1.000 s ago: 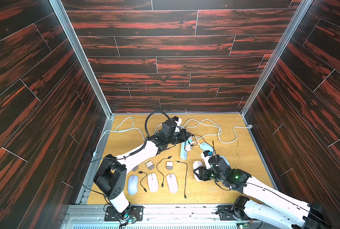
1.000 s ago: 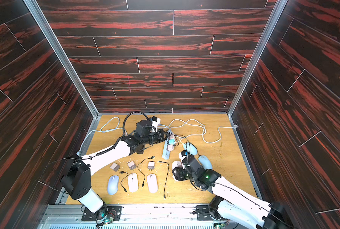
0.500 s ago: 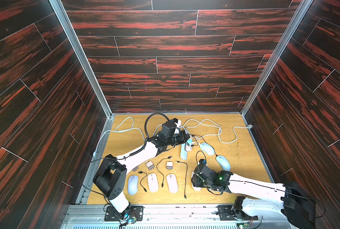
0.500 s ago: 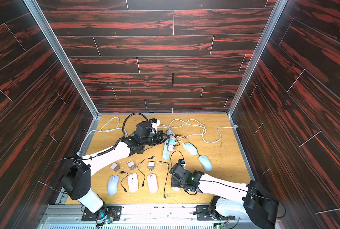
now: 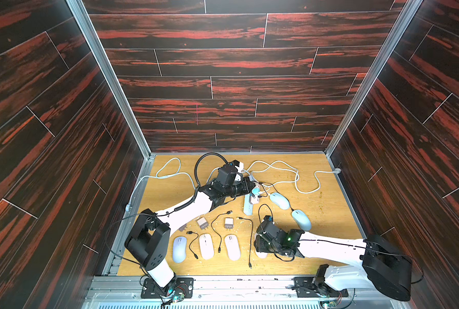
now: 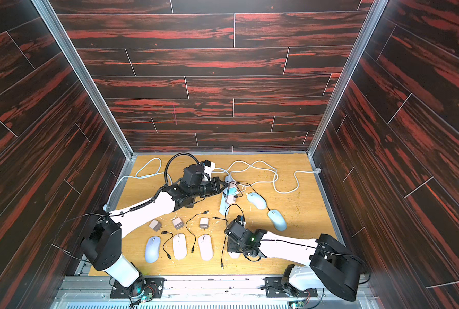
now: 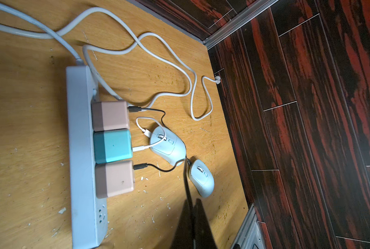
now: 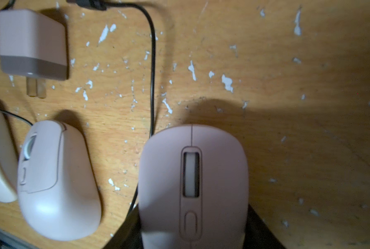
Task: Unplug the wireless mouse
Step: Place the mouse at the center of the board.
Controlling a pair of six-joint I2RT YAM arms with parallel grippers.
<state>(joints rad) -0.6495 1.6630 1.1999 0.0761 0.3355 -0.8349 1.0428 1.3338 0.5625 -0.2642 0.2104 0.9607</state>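
Right wrist view alone: the pale pink plastic wireless mouse (image 8: 192,183) is seen from above, with grey scroll wheel, centre seam and no cable at its nose.
Top views: the right arm covers that mouse; only its rear edge (image 5: 261,254) shows.
Left wrist view alone: the long pale grey power strip (image 7: 80,151) carries a teal cube charger (image 7: 111,145) between two pink-and-brown cube chargers (image 7: 109,115), each with a cable plugged in. Two pale blue mice (image 7: 167,145) lie just beside them.
Right gripper (image 8: 193,226): its black fingers (image 8: 259,228) sit against both flanks of the pink mouse, clamped on it.
Left gripper (image 7: 193,207): the fingers are pressed together with a thin black cable between them, near the strip's charger end (image 5: 251,187).
Location of mouse: at the near edge of the wooden table (image 5: 324,240), at the right end of a row of mice, just beside a second pale pink mouse (image 8: 56,183). Whether it rests on the board cannot be told.
Surroundings: a thin black cable (image 8: 152,75) runs between the two pink mice. A loose pink charger with bare prongs (image 8: 33,43) lies near. A lavender mouse (image 5: 179,248) ends the row on the left. A white cord (image 5: 297,182) loops across the far table.
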